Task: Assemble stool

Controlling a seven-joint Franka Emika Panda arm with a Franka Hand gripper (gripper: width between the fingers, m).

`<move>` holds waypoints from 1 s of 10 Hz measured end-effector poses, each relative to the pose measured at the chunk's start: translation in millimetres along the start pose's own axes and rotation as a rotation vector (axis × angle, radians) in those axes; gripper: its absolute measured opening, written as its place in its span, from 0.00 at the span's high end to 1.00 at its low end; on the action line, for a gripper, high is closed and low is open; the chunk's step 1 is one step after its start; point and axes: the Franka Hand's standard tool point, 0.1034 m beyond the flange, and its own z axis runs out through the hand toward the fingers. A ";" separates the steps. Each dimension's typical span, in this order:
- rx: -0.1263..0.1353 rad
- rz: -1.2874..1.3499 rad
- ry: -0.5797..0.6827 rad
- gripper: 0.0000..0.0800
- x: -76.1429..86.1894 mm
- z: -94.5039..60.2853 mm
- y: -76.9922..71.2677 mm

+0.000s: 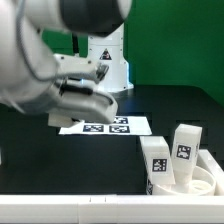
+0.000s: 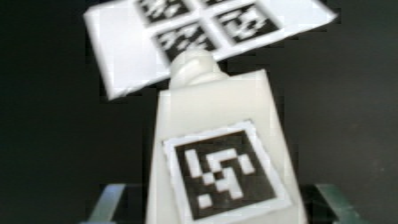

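Note:
In the wrist view a white stool leg (image 2: 214, 140) with a black-and-white tag lies lengthwise between my fingers. Its narrow end reaches to the marker board (image 2: 128, 62). My gripper (image 2: 221, 202) is shut on the leg, one finger (image 2: 114, 200) on each side of its wide end. In the exterior view the round white seat (image 1: 200, 182) lies at the exterior view's lower right. Two more tagged legs (image 1: 155, 160) (image 1: 186, 150) stand on it. The arm (image 1: 60, 70) fills the upper left there and the gripper and part of the held leg show at its lower end.
The marker board (image 1: 108, 126) lies flat on the black table just beside the arm. A white robot base (image 1: 108, 60) stands behind it against a green backdrop. A pale table edge (image 1: 90, 208) runs along the front.

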 end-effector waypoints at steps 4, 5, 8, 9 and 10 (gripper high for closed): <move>0.030 0.015 0.239 0.60 1.2 -26.1 -23.8; 0.073 0.025 0.349 0.60 -14.1 -62.9 -46.1; 0.079 0.032 0.517 0.60 -19.1 -74.1 -60.6; 0.092 0.019 0.598 0.60 -19.9 -80.4 -67.9; 0.110 0.036 0.644 0.60 -22.0 -81.9 -73.4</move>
